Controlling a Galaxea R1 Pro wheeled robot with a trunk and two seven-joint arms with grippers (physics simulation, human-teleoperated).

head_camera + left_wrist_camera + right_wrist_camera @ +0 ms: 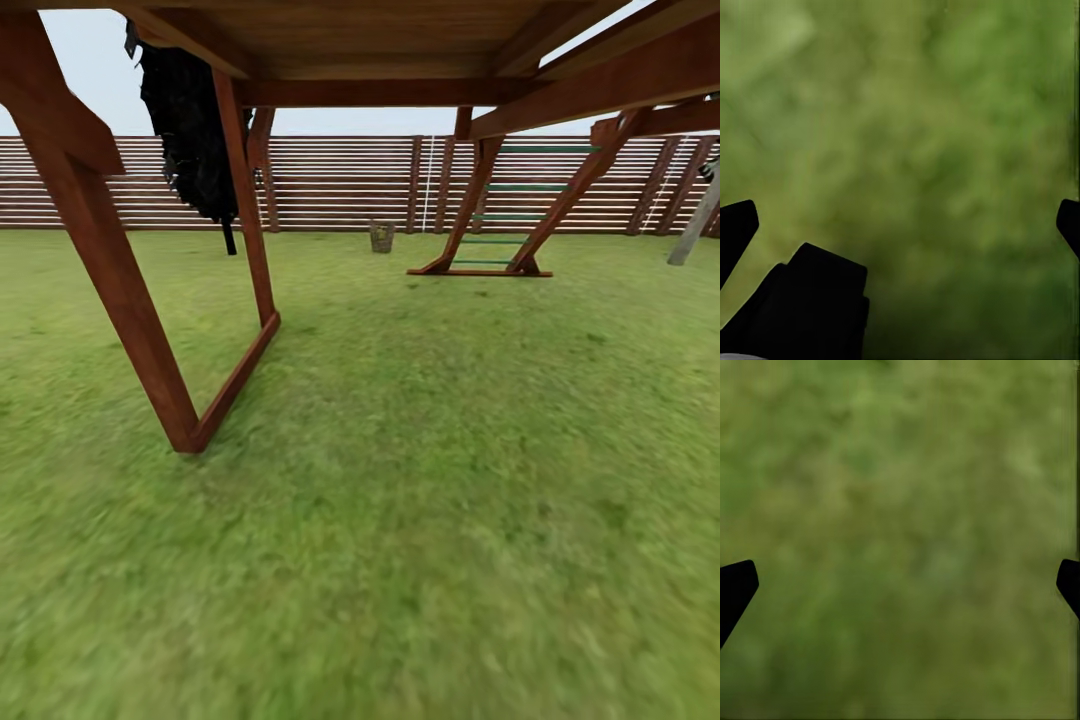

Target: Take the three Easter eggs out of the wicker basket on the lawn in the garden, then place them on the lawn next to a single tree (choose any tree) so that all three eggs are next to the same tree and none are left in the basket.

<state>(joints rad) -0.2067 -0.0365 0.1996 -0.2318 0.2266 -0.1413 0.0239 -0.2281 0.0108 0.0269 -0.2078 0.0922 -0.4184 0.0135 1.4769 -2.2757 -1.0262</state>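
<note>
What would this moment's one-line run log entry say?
phase: en route | small woven brown-tan wicker basket: far ahead on mottled green lawn, near slatted reddish-brown fence | left gripper: open, empty | right gripper: open, empty

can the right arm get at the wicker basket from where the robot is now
Probably not. The wicker basket stands far off by the fence, with a wide stretch of lawn between. The right gripper is open over bare grass. The way ahead looks free for driving closer.

The wicker basket (382, 236), far off before the fence (340, 180), is too small to show any contents. Beside it, a black tree (190, 130) is cut by the wooden frame (110, 270). The pale trunk (693, 232) leaves the picture's edge.
</note>
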